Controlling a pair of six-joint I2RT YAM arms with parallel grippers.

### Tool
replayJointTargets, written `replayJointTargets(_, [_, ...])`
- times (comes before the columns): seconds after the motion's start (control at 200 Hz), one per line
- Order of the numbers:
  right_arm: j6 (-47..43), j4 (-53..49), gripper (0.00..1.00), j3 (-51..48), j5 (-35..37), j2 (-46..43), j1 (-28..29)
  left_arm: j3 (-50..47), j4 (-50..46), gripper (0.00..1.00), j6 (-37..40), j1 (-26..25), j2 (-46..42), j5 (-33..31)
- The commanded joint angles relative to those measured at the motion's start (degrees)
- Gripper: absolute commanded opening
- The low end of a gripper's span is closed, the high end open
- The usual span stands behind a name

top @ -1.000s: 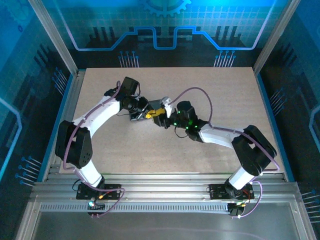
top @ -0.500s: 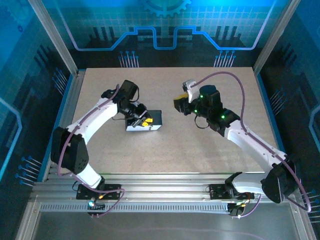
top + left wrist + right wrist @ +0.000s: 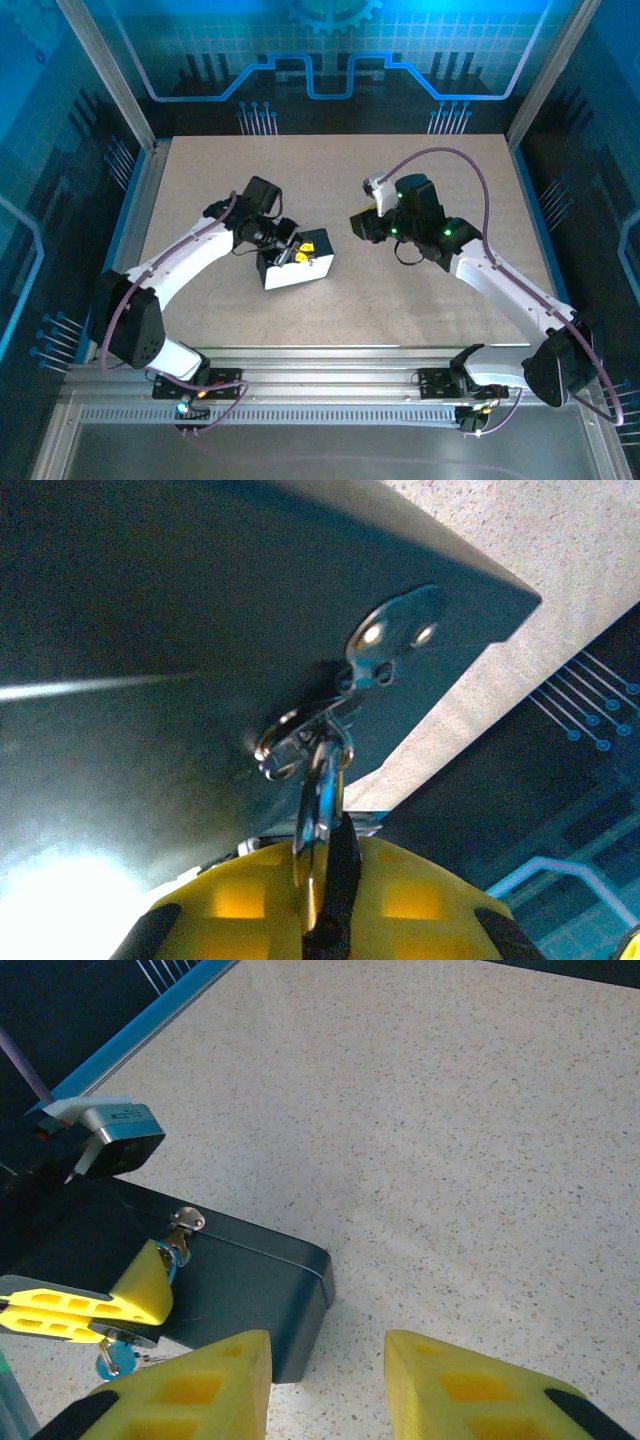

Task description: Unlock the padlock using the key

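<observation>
A dark box (image 3: 300, 272) lies left of centre on the table, with a metal hasp (image 3: 395, 635) on its face. The small padlock (image 3: 300, 742) hangs from that hasp (image 3: 186, 1219). My left gripper (image 3: 298, 250) is at the box, its yellow fingers (image 3: 420, 900) shut on a flat metal piece that looks like the key (image 3: 318, 810), which runs up into the padlock (image 3: 176, 1255). A second key on a ring (image 3: 108, 1360) dangles below the left fingers (image 3: 130, 1290). My right gripper (image 3: 358, 225) hovers open and empty to the right of the box (image 3: 240, 1280), pointing at it.
Bare speckled tabletop (image 3: 450, 1140) spreads right of and behind the box. Blue frame rails (image 3: 140, 200) border the table's left and right sides.
The right gripper has pulled away from the box, up and to the right, and stands open. The box has turned and slid slightly nearer, with the left gripper still on the lock.
</observation>
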Motion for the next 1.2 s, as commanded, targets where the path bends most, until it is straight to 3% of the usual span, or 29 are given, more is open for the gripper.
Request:
replayJointTargets(0.0, [0.0,-0.6,0.35,0.5,-1.8,-0.6,0.1,-0.5,8.7,0.0,-4.6,-0.5,1.0,1.0])
replayJointTargets(0.23, [0.4,1.0,0.35,0.5,-2.2,1.6,0.4,1.6,8.0,0.0,-2.8,0.4,5.3,1.0])
replayJointTargets(0.27, [0.6,1.1,0.35,0.5,-2.2,2.0,0.6,1.8,8.2,0.05,-2.4,0.7,6.1,0.9])
replayJointTargets(0.37, [0.4,1.1,0.35,0.8,-2.2,3.0,1.2,2.6,8.3,0.27,-1.1,1.2,7.8,1.1])
replayJointTargets(0.615, [-0.2,1.1,0.35,-0.1,-1.4,3.9,2.2,7.8,2.9,0.49,5.1,2.7,7.7,0.9])
replayJointTargets(1.016, [-13.7,4.1,0.4,-1.3,-6.5,6.0,7.3,10.2,-6.5,0.54,19.4,9.8,2.9,0.7])
replayJointTargets(1.196, [-22.2,5.2,0.43,0.8,-1.8,9.6,11.9,14.2,-11.7,0.54,30.8,13.1,5.2,-4.6])
